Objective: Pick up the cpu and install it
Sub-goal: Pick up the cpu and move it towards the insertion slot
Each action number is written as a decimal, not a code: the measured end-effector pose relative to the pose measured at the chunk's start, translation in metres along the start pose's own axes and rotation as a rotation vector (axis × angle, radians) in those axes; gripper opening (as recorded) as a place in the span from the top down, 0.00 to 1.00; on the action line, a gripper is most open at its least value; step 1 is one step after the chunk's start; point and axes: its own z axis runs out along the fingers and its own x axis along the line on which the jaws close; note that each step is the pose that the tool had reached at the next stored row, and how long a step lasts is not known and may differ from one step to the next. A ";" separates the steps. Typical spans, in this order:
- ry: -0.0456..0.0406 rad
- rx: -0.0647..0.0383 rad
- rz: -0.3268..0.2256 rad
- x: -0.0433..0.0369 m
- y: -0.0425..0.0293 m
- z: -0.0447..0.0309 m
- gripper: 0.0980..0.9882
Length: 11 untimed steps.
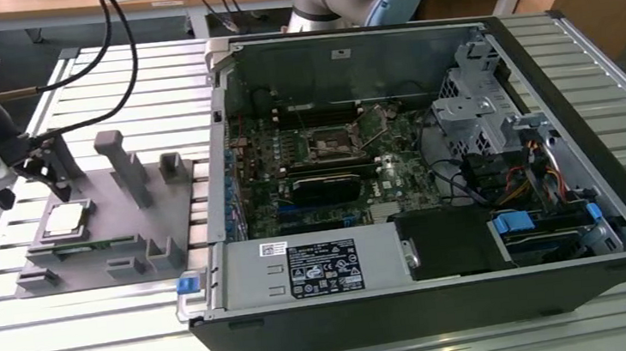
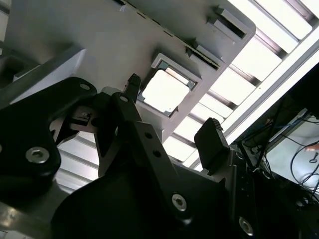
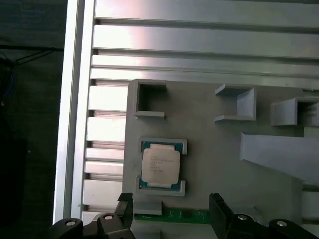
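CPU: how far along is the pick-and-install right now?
Done: nothing yet. The cpu lies in its pocket on the grey fixture. In hand: the gripper hangs open and empty close to it. Left: both the grasp and the install. The motherboard socket inside the computer case looks unfilled.

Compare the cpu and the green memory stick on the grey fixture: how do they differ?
The cpu is square with a silvery top; the memory stick is a long, narrow green strip. The cpu sits framed by grey brackets at two ends; the memory stick runs along one side of it, apart. Both rest on the grey fixture.
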 end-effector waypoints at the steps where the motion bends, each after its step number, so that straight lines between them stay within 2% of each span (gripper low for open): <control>1: 0.0002 0.000 -0.005 -0.0001 -0.0001 0.0018 0.30; 11: 0.0009 -0.001 -0.020 0.0031 0.0009 0.0187 0.30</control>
